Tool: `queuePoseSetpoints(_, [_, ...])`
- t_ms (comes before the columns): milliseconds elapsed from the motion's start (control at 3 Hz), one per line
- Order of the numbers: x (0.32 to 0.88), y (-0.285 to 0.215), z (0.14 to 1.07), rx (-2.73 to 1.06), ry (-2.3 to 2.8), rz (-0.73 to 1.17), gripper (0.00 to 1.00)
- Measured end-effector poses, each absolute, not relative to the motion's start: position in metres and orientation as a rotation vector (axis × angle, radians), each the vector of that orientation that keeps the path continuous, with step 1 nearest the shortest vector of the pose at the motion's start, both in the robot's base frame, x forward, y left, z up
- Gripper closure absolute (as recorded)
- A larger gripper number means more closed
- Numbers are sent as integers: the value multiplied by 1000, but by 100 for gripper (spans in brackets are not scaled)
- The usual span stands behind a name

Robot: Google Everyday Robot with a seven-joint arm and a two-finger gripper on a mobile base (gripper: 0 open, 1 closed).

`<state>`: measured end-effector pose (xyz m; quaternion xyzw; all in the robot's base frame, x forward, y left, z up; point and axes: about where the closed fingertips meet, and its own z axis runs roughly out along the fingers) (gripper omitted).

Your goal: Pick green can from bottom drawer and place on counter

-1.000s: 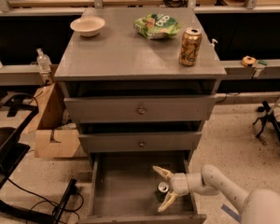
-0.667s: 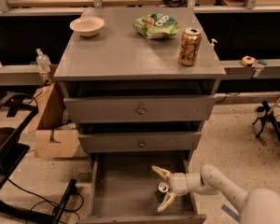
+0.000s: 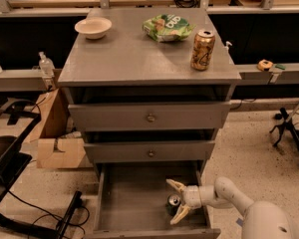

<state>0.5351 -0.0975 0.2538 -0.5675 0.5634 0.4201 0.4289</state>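
Observation:
The green can stands upright on the floor of the open bottom drawer, near its right side. It is small and dark with a silver top. My gripper reaches into the drawer from the right. Its two cream fingers are spread, one behind the can and one in front of it, so the can sits between them. The fingers do not look closed on the can. The counter is the grey top of the cabinet above.
On the counter stand a gold can, a flat green snack bag and a white bowl. Two shut drawers with round knobs sit above the open one. A cardboard box stands on the floor at the left.

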Motion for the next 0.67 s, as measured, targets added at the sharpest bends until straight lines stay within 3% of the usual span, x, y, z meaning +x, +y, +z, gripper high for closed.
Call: queuePoseSetpoints(667, [532, -79, 235, -1412, 1415, 1078, 0])
